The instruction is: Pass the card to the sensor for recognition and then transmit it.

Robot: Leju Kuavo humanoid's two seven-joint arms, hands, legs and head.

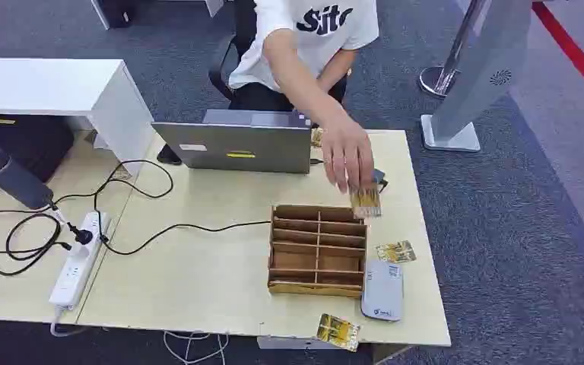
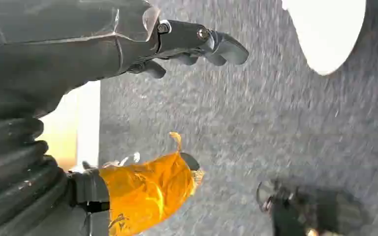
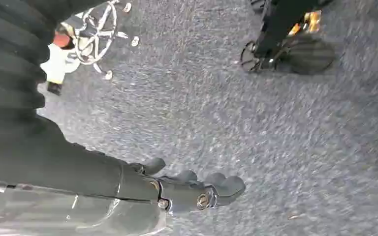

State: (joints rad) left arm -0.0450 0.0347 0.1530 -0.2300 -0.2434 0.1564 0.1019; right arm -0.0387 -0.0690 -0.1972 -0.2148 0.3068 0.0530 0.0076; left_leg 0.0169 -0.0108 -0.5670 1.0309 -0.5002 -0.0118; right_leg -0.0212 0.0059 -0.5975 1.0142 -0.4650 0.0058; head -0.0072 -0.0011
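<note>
The head view looks forward and steeply down from high on the robot onto the pale worktop (image 1: 198, 274), taking in its near edge, the laptop (image 1: 236, 144) at the far side and grey carpet (image 1: 517, 228) beyond and to the right. The left wrist view sits close behind the left hand (image 2: 128, 98), turned on its side, facing down at carpet with a pale edge beside it. The right wrist view sits just as close behind the right hand (image 3: 142, 191), also aimed at the floor. All three views share the grey carpet.
</note>
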